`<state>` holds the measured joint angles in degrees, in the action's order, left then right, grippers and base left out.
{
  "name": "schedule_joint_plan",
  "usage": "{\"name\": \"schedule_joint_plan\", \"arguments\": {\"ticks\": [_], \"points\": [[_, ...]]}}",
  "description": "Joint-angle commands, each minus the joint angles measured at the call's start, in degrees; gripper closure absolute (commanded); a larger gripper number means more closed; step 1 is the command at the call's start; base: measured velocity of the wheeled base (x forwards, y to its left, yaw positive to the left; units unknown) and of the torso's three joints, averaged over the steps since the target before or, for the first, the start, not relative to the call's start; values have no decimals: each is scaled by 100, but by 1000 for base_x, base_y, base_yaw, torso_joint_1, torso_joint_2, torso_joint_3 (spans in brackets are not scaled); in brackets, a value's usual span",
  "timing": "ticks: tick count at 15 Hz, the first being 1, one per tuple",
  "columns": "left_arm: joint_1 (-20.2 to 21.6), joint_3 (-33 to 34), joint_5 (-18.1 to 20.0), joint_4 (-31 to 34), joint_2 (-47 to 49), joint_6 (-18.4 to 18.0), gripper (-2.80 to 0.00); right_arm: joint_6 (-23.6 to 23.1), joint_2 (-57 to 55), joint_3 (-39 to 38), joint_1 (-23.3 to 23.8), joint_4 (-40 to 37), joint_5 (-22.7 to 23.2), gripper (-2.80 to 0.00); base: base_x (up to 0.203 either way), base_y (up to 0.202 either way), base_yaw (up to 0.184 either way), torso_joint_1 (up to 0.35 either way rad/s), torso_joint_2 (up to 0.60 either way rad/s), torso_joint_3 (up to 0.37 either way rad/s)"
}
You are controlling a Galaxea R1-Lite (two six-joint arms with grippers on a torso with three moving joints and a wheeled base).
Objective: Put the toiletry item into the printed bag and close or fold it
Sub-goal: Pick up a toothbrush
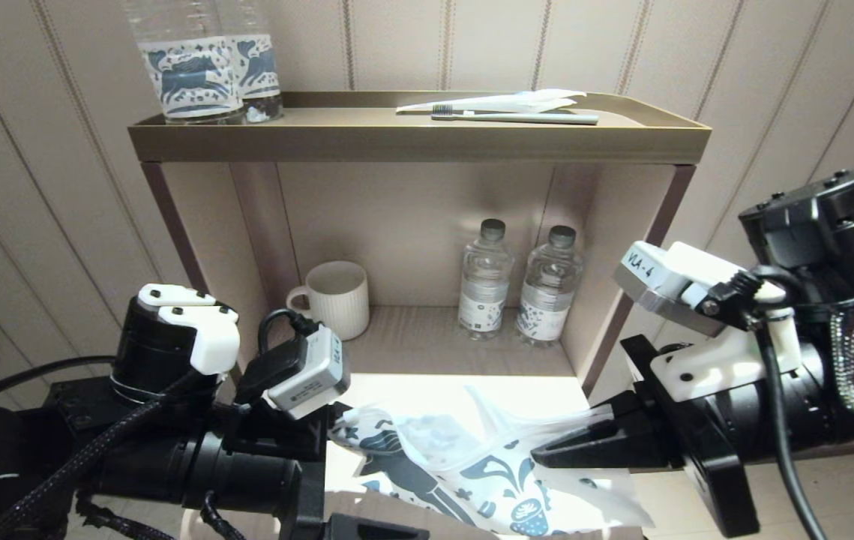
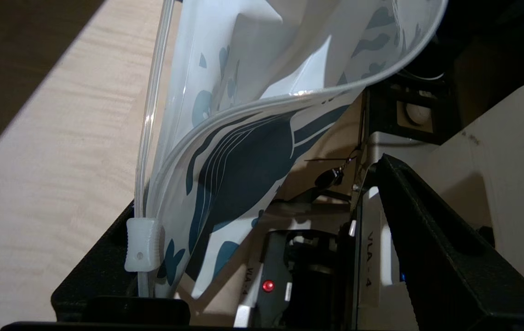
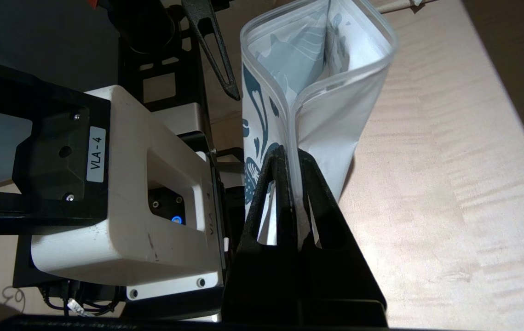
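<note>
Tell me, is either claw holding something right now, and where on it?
Yes. The right gripper is shut on the printed bag, pinching one end of its zip-seal rim. The left gripper is open around the bag's other end, not clamping it.

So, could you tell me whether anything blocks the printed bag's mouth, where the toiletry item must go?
Nothing visible does. The printed bag's mouth gapes open; the right pincer clamps its rim, the left pincer stands open by the slider.
</note>
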<state>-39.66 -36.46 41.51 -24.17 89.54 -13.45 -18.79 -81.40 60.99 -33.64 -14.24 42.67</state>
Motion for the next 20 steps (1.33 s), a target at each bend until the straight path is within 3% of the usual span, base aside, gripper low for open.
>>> {"name": "schedule_joint_plan", "arguments": {"ticks": [1,12,20], "points": [[100,191,17,-17,-239,-9,-280,-11,36,13,65,-1,26,0,0,0,0,0,0,0],[406,424,24,-14,-356,26,-280,-11,89,32,323,0,31,0,0,0,0,0,0,0],[1429,1040,7,10,-995,31,-280,-2,256,150,778,0,93,0,0,0,0,0,0,0]]}}
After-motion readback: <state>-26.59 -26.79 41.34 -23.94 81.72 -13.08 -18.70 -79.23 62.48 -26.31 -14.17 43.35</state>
